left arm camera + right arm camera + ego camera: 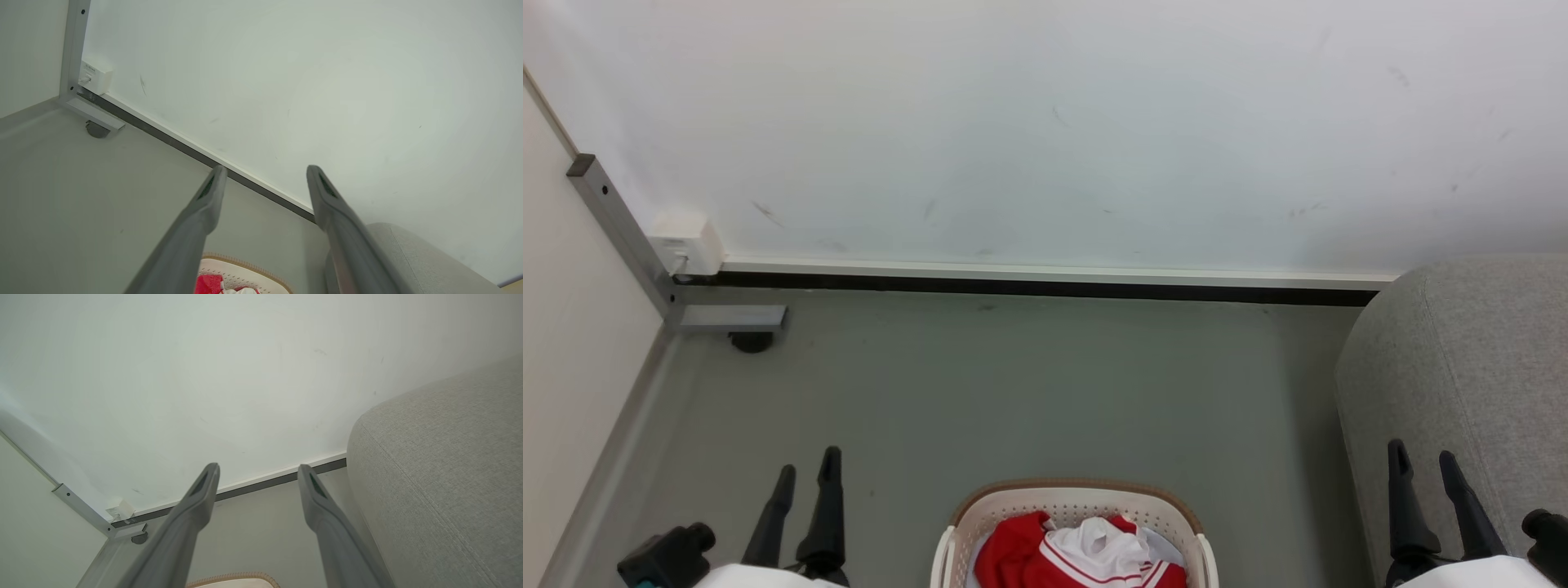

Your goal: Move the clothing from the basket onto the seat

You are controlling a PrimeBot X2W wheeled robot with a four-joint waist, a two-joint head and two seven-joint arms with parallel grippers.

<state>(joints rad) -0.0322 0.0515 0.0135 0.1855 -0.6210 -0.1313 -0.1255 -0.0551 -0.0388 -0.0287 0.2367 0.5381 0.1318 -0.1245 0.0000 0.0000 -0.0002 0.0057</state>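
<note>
A cream perforated basket (pixel 980 510) with a brown rim stands on the floor at the bottom centre of the head view; its far rim also peeks into the left wrist view (pixel 241 267) and the right wrist view (pixel 233 576). Red clothing with white panels and striped trim (pixel 1086 555) lies crumpled inside it (pixel 208 283). The grey woven seat (pixel 1470 376) rises at the right (pixel 412 261) (pixel 441 465). My left gripper (pixel 807 475) (pixel 265 171) hangs open left of the basket. My right gripper (pixel 1423 457) (pixel 257 469) hangs open in front of the seat. Both are empty.
A white wall with a dark baseboard (pixel 1029 286) closes off the back. A metal frame leg with a foot (pixel 731 318) and a white wall box (pixel 686 242) stand at the far left corner. A pale panel (pixel 572 327) runs along the left. Grey floor (pixel 1013 392) lies between.
</note>
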